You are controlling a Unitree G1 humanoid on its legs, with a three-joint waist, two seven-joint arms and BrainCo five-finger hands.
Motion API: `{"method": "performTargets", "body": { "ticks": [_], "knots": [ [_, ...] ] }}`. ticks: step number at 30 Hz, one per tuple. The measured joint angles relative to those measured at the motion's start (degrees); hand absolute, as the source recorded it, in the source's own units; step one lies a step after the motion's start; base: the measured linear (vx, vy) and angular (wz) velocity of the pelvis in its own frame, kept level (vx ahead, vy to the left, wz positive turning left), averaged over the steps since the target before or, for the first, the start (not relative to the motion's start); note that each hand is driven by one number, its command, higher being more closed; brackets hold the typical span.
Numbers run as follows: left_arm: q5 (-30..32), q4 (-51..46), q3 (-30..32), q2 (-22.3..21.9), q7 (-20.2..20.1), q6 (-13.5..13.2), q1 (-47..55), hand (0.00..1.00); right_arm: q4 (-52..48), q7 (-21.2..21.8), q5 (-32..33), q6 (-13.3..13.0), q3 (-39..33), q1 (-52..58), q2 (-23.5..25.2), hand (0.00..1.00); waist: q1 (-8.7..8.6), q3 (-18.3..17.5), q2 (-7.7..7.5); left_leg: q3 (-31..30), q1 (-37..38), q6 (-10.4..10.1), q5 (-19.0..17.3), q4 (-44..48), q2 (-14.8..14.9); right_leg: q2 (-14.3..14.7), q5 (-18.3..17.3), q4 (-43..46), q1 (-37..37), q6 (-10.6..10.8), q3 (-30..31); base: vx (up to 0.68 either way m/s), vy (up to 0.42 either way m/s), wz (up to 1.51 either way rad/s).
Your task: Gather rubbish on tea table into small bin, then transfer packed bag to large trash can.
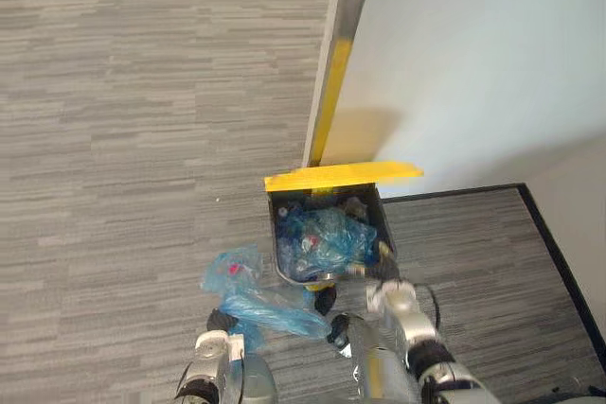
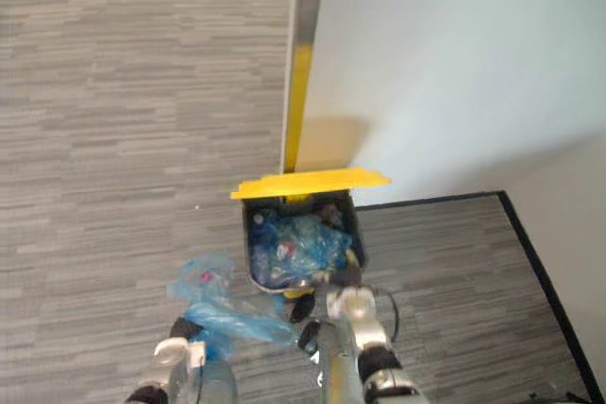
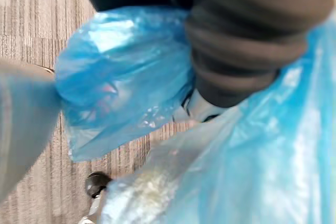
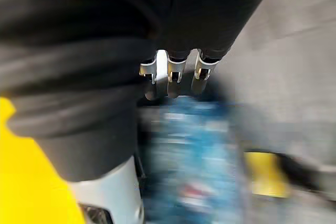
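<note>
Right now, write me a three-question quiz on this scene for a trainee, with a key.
1. True or false: the yellow lid of the large trash can is shut.
2. Where is the blue plastic bag at the left hand? A) inside the can; B) outside the can, on the robot's left of it; C) on top of the lid.
3. Which hand is at the can's near rim?
Key: 1 false, the lid stands open and blue bagged rubbish shows inside. 2 B. 3 the right hand.
</note>
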Motion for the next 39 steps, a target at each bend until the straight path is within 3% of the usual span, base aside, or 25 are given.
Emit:
{"method": "performTargets", "body": {
  "ticks": [5,11,13,15,16,17,18,19,20,21,22,23,24,25,26,27,28,29,31,39],
  "knots": [
    [-1.65,-0.04,-0.39,2.59,1.14,-0.77,-2.02,1.0,-1.41,-1.21,2.3,-0.35,-0.06,-8.25,-4.36,0.0,0.99,2.24,-2.03,-3.09,-3.49,0.31,1.91,-3.18,0.2,1.44,0.22,-3.23,-2.53,0.34,-0.75,-0.04,-0.127,0.15],
    [-2.24,-1.47,-3.13,3.67,1.18,-1.51,-2.63,1.0,-1.12,-2.29,5.11,-0.42,0.48,-18.88,-10.14,0.0,1.09,4.19,-2.48,-3.07,-3.98,2.04,3.08,-4.56,0.41,2.9,0.24,-6.08,-2.48,0.37,-0.67,-0.01,-0.067,-0.05],
    [-2.3,-1.9,-4.52,4.6,1.17,-2.28,-3.3,1.0,-0.81,-2.77,6.59,-0.55,0.49,-21.94,-12.14,0.0,1.09,5.44,-3.75,-3.38,-4.49,1.99,3.48,-5.53,0.25,3.2,0.4,-7.85,-2.43,0.63,-0.35,-0.06,-0.042,0.13],
    [-2.51,-2.37,-5.36,5.46,1.17,-2.44,-3.34,1.0,0.56,-3.07,8.49,-0.79,0.49,-24.7,-12.94,0.0,1.11,6.24,-4.5,-5.15,-4.86,2.17,3.59,-6.81,-0.04,4.33,0.25,-10.76,-1.77,2.27,-0.18,-0.06,-0.062,0.12],
    [-2.95,-2.69,-6.73,5.89,1.18,-2.53,-3.4,1.0,1.32,-3.17,8.83,-0.84,0.5,-26.02,-13.48,0.0,1.42,6.89,-3.99,-6.78,-4.8,2.17,3.98,-8.13,0.74,4.85,-1.54,-9.84,-2.11,4.93,0.31,-0.05,-0.078,0.26],
    [-3.39,-2.8,-7.15,5.92,1.12,-2.7,-3.5,1.0,1.81,-3.22,9.6,-0.9,0.77,-26.64,-14.27,0.0,1.13,7.53,-3.86,-6.81,-4.72,-0.32,5.04,-8.44,0.69,4.76,2.91,-4.26,-4.17,-0.49,5.42,-0.04,-0.066,0.64],
    [-3.89,-3.15,-7.42,6.13,1.23,-2.85,-3.38,1.0,3.41,-3.25,10.39,-1.22,1.49,-27.1,-15.14,0.0,0.28,7.98,-4.72,-7.94,-4.61,-2.92,6.34,-8.53,0.13,4.93,3.48,-4.42,-3.5,-4.63,8.53,-0.01,-0.033,0.58],
    [-4.46,-3.81,-7.67,6.2,1.73,-3.02,-3.32,1.0,4.48,-3.19,10.75,-1.21,1.67,-28.31,-15.51,0.0,1.16,8.05,-5.0,-7.96,-6.39,-3.16,6.21,-6.18,-0.88,4.96,3.33,-7.05,-3.36,-4.72,7.55,0.0,-0.026,0.4],
    [-4.52,-4.3,-8.37,6.26,2.1,-3.07,-3.35,1.0,5.36,-3.19,10.8,-1.24,1.68,-29.68,-15.57,0.0,1.44,8.25,-5.39,-7.4,-8.29,-2.61,5.97,-3.41,-2.95,4.98,3.72,-9.67,-3.26,-4.07,7.52,-0.04,-0.029,-0.03],
    [-4.61,-4.74,-9.17,6.21,2.11,-3.09,-3.45,1.0,5.64,-3.24,10.91,-1.21,1.7,-31.05,-15.6,0.0,1.39,8.6,-5.67,-7.17,-10.42,-0.91,5.9,-0.79,-6.36,5.1,3.24,-12.76,-2.94,-1.65,7.52,-0.08,-0.027,-0.16],
    [-4.78,-5.38,-9.39,6.02,2.15,-3.1,-3.36,1.0,5.73,-3.23,11.07,-1.2,2.07,-32.09,-15.63,0.0,1.78,9.52,-4.95,-6.3,-10.42,1.33,6.3,-1.47,-7.4,5.29,2.31,-11.14,-3.29,-0.14,7.44,-0.09,0.017,-0.09],
    [-5.19,-6.16,-9.74,6.66,2.15,-3.25,-3.14,1.0,6.31,-3.28,11.34,-1.3,2.16,-32.6,-15.67,0.0,1.6,11.45,-5.96,-5.22,-8.59,0.63,5.57,-1.61,-7.87,4.14,5.81,-8.51,-2.67,-1.23,9.74,-0.06,0.027,0.01],
    [-6.12,-6.3,-9.75,6.79,2.27,-3.29,-3.16,1.0,8.0,-3.21,11.38,-1.34,2.16,-33.24,-15.78,0.0,1.46,12.01,-5.96,-5.34,-8.68,0.22,5.43,-0.98,-7.85,4.23,5.92,-9.3,-1.76,-2.73,8.85,-0.06,0.031,0.16],
    [-7.04,-6.74,-10.22,7.26,2.28,-3.42,-3.2,1.0,9.25,-3.24,12.03,-1.33,2.15,-33.7,-16.3,0.0,1.62,11.94,-6.09,-6.25,-9.6,0.5,5.51,-0.94,-7.63,5.14,5.37,-12.03,-1.19,-1.89,8.4,-0.08,-0.019,0.0],
    [-8.19,-8.01,-11.49,7.71,2.28,-3.56,-3.44,1.0,9.92,-3.26,12.4,-1.34,2.12,-35.47,-16.58,0.0,2.43,12.66,-5.19,-7.52,-10.75,1.64,6.18,-2.2,-6.07,5.91,1.87,-11.99,-1.67,3.08,7.78,-0.1,-0.045,-0.14],
    [-8.59,-8.66,-11.85,7.81,2.25,-3.58,-3.59,1.0,10.0,-3.31,12.41,-1.31,2.12,-36.3,-16.66,0.0,2.48,13.36,-4.71,-6.91,-10.57,1.02,6.62,-2.73,-5.25,5.6,1.73,-6.2,-3.74,-0.5,9.31,-0.08,-0.065,0.17],
    [-8.92,-9.27,-12.15,8.03,2.25,-3.68,-3.64,1.0,10.46,-3.4,12.42,-1.4,2.15,-36.26,-16.79,0.0,0.96,13.86,-5.18,-7.31,-10.57,-0.03,7.64,-2.85,-6.53,3.44,2.78,-1.74,-3.43,-3.48,15.56,-0.05,-0.123,0.4],
    [-9.58,-10.67,-12.83,8.24,2.4,-3.69,-3.74,1.0,11.87,-3.29,12.4,-1.51,2.23,-36.98,-16.82,0.0,1.12,14.22,-5.0,-8.14,-10.87,-1.14,8.32,-2.92,-6.37,4.56,3.39,-4.76,-2.55,-3.26,15.05,-0.03,-0.141,0.4],
    [-11.0,-14.9,-14.86,8.95,2.35,-3.78,-3.81,1.0,14.49,-3.29,12.41,-1.48,2.19,-38.36,-16.92,0.0,2.36,14.3,-4.93,-9.0,-11.58,-0.03,9.14,-3.98,-6.44,4.87,5.21,-8.51,-2.03,-1.6,13.81,-0.04,-0.098,-0.04],
    [-16.71,-37.42,-22.5,10.98,2.22,-6.16,-6.52,1.0,16.64,-3.35,12.41,-0.49,4.47,-38.86,-18.42,0.0,1.95,14.42,-4.76,-8.4,-11.78,-1.19,10.91,-4.93,-7.36,4.26,9.11,-13.68,0.75,0.77,13.85,-0.03,0.062,0.01]
  ]
}}
